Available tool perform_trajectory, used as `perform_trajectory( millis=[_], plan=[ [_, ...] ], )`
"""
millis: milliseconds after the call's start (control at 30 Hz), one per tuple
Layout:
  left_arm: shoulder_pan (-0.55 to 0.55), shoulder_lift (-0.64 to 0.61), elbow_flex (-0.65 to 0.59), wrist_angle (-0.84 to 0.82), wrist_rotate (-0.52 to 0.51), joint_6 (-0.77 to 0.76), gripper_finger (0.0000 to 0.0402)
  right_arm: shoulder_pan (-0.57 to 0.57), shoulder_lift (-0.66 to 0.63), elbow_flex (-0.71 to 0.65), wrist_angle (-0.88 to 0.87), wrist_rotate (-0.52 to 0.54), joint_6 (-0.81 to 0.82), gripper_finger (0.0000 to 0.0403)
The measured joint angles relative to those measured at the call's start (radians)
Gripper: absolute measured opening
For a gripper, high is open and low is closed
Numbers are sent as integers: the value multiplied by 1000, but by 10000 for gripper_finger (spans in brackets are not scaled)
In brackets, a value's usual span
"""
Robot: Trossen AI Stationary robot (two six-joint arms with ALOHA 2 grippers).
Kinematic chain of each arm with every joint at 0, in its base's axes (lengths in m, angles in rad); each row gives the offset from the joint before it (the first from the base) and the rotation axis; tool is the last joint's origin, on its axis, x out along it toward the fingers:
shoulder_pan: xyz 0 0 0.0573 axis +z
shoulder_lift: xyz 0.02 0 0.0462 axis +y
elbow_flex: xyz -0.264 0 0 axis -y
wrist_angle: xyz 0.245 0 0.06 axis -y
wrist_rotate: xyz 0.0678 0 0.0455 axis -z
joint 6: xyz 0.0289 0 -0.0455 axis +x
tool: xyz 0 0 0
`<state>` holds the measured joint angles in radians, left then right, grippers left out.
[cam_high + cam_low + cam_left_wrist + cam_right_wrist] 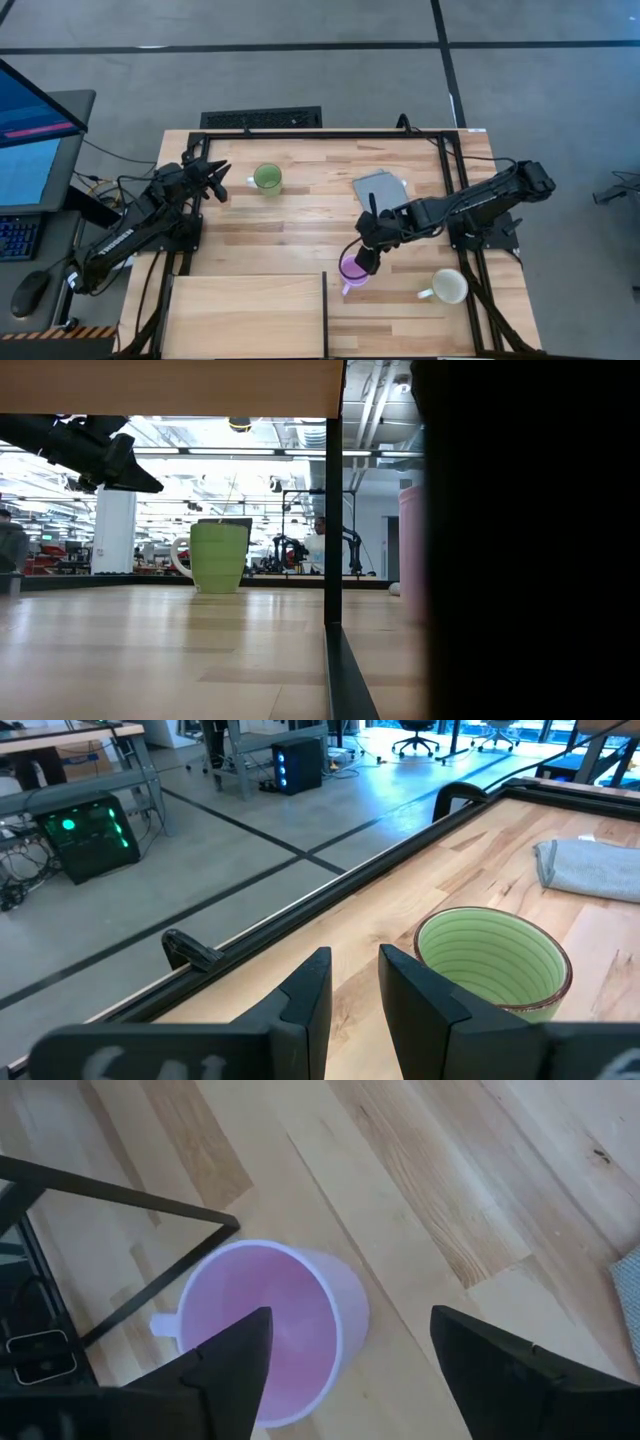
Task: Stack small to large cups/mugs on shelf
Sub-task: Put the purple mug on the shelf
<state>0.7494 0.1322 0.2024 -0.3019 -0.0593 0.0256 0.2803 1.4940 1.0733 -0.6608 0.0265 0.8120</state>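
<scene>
Nothing stands on the shelf point(240, 310) yet; just beside it, the right gripper point(345, 1355) spreads wide over the purple mug point(352, 268); green mug point(267, 178) and white mug point(449, 286) wait farther off; left gripper point(355, 985) narrowly parted, idle
</scene>
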Motion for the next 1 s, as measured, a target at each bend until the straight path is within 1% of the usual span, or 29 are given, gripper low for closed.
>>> perform_trajectory(
  millis=[333, 500, 633, 800, 1000],
  plan=[
    [0, 0, 0, -12, 0, 0, 78, 23, 0, 0, 3, 4, 1, 296],
    [0, 0, 0, -18, 0, 0, 78, 47, 0, 0, 7, 58, 1, 296],
    [0, 0, 0, -18, 0, 0, 78, 55, 0, 0, 10, 63, 2, 296],
    [0, 0, 0, -23, 0, 0, 78, 54, 0, -9, 21, 91, 29, 296],
    [0, 0, 0, -23, 0, 0, 78, 55, 0, -19, 20, 82, 70, 296]
  ],
)
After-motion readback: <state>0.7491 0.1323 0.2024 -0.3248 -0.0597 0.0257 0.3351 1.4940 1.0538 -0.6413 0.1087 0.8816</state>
